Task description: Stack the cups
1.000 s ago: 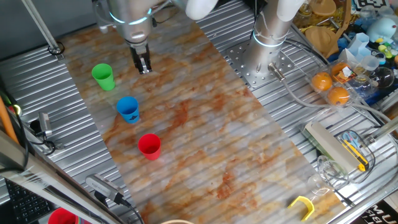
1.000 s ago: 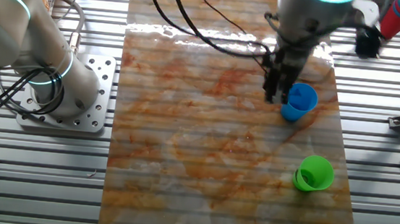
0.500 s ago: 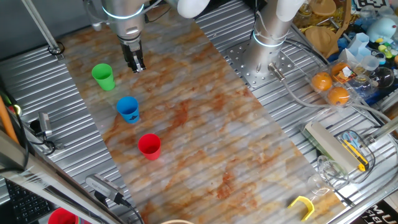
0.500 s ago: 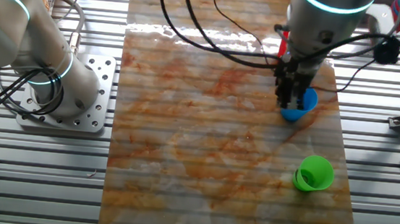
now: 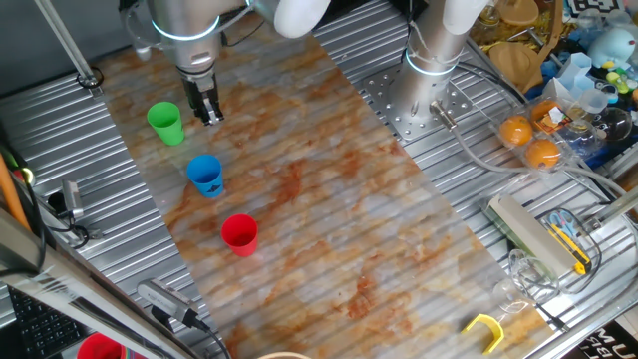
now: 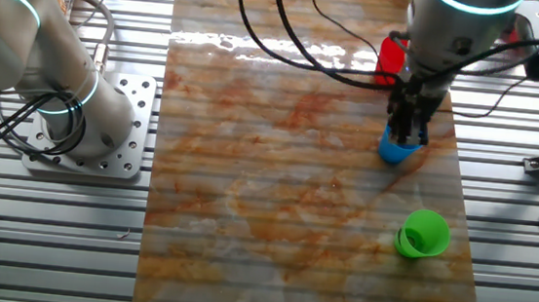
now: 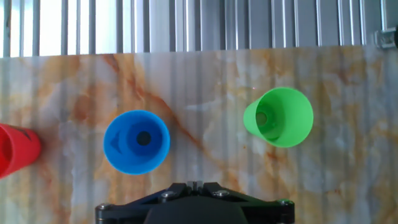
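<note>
Fingers (image 5: 207,112) look closed and empty beside green cup (image 5: 165,124); hand view shows blue cup (image 7: 137,142) interior.

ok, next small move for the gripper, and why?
Probably shift sideways over the green cup and descend to grasp it. The gripper hangs above the mat just beside that cup, holding nothing, and the green, blue cup and red cup all stand apart, unstacked.

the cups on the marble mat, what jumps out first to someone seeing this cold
Three bright cups stand apart in a line on the marbled mat: green cup, blue cup, red cup, all upright and unstacked. The pincer hangs beside the green cup, holding nothing.
</note>
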Robot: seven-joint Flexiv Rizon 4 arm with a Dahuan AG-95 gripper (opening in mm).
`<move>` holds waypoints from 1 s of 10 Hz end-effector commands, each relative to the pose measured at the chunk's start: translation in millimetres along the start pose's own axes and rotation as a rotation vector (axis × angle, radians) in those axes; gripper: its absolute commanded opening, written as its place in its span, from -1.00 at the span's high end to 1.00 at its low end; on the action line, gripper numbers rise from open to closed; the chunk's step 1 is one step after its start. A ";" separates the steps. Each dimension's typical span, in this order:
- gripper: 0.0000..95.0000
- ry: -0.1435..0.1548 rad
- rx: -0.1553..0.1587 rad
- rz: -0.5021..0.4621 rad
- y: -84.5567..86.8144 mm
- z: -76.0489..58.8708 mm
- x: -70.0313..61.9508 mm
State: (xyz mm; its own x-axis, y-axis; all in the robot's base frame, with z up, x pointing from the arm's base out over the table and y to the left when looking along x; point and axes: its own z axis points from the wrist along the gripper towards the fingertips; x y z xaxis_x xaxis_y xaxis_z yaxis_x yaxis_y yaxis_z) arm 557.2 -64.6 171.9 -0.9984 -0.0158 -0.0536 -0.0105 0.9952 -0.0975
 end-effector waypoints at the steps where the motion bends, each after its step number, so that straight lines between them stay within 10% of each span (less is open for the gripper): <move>1: 1.00 0.010 0.020 -0.019 -4.6 7.3 -1.6; 10: 1.00 0.027 0.025 -0.091 -17.4 26.7 -0.2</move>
State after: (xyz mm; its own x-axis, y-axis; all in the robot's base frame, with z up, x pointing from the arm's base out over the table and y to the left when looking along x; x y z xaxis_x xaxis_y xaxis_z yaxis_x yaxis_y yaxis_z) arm 560.3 -84.6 146.7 -0.9947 -0.1015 -0.0151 -0.0989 0.9874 -0.1237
